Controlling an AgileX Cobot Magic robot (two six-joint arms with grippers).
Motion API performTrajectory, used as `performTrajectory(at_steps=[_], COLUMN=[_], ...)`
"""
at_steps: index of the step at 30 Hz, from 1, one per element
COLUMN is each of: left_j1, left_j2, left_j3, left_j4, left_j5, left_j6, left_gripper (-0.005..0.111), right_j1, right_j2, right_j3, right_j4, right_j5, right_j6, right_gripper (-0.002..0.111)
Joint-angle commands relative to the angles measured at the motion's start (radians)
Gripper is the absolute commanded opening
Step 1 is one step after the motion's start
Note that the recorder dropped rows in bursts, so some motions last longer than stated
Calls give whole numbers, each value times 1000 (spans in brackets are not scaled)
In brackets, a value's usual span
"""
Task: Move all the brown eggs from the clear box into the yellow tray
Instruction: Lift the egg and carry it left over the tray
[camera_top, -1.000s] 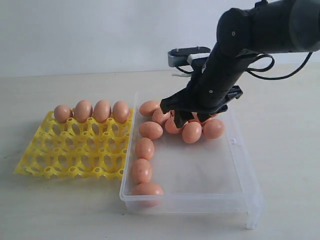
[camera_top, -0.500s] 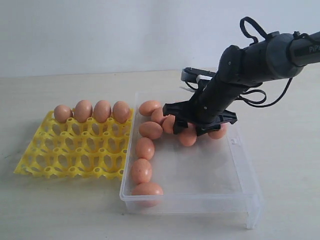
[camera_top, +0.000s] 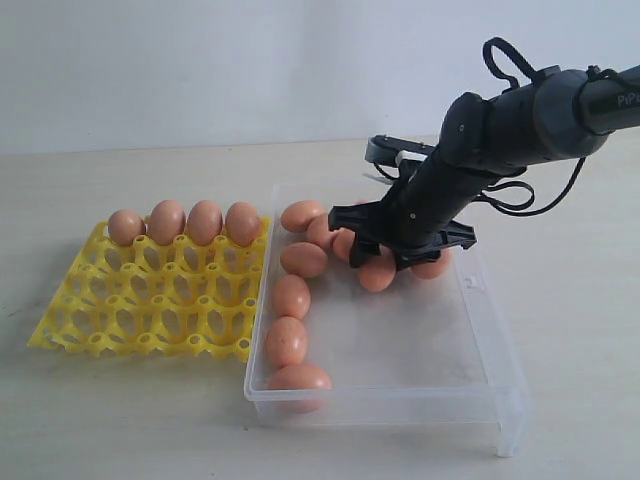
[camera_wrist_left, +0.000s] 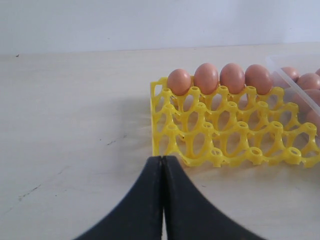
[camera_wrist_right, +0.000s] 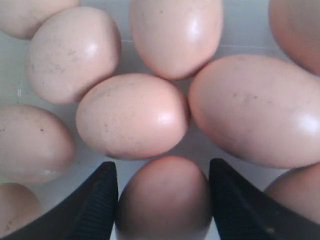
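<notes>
Right wrist view: the right gripper (camera_wrist_right: 163, 170) is spread wide astride one brown egg (camera_wrist_right: 164, 202), and honestly I can't tell if the pads (camera_wrist_right: 102, 200) touch it yet. Other brown eggs (camera_wrist_right: 132, 115) crowd right against it in the clear box (camera_top: 400, 408), so closing could shove them around, or too hard a squeeze could crack the shell. They look smooth, orange-brown, faintly speckled. Four sit in the back row of the yellow tray (camera_top: 140, 300). Left gripper (camera_wrist_left: 162, 200) is pinched shut, empty, over the surface (camera_wrist_left: 75, 125).
</notes>
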Motion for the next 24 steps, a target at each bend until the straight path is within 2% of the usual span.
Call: performTrajectory(at_steps=[1,3,4,13,19,24], left_j1=[1,1,1,1,1,1], left_j2=[-6,-6,-6,-6,-6,-6], left_j3=[-4,-4,-4,-4,-4,-4], left_j4=[-1,-1,-1,-1,-1,-1], left_j5=[-10,-10,-10,-10,-10,-10], left_j6=[-1,-1,-1,-1,-1,-1], left_gripper=[0,0,0,0,0,0], right_j1=[1,13,12,103,268,413], right_j2=[2,-2,-6,-176,-315,-293], right_j3=[2,2,2,4,69,92], right_j4=[-14,-14,-14,-63,-55,-58], right_j5=[62,83,88,10,-304,-622], right_j6=[-77,-107,-123,-155,-155,-146], right_gripper=[21,4,0,0,0,0])
